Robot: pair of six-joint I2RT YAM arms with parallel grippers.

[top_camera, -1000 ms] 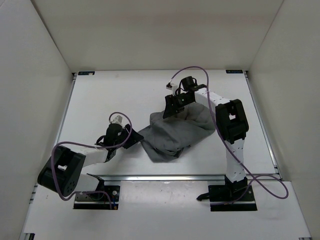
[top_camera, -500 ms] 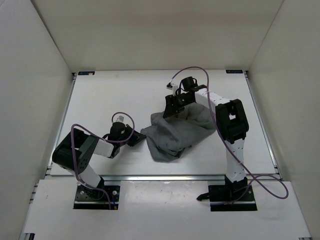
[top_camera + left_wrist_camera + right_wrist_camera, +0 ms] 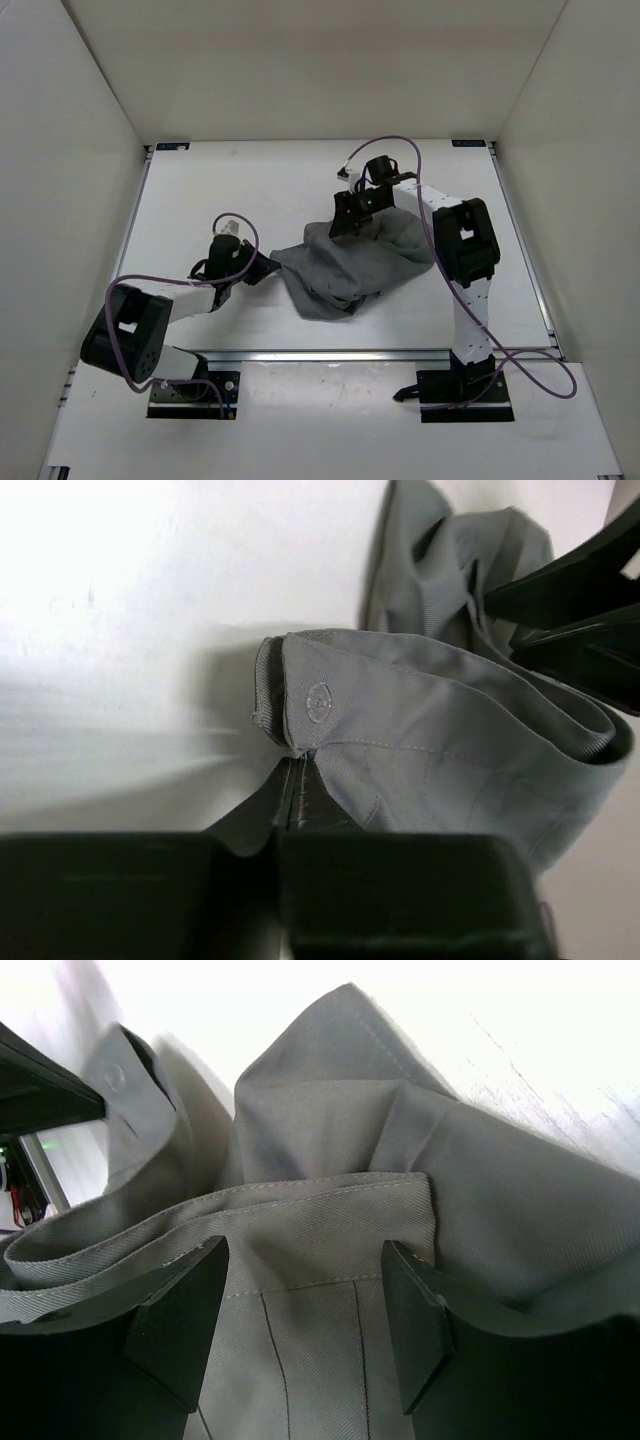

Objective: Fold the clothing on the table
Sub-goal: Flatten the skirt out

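You have no readable text, label, brand or number here; the button on the clothing, just ahead of the left gripper, shows only a faint illegible mark.

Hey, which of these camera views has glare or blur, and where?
Left wrist: the table is blown out white, streaky below; the clothing is sharp. Right wrist: table glare along the top, clothing crisp. Top external: evenly lit, no blur.
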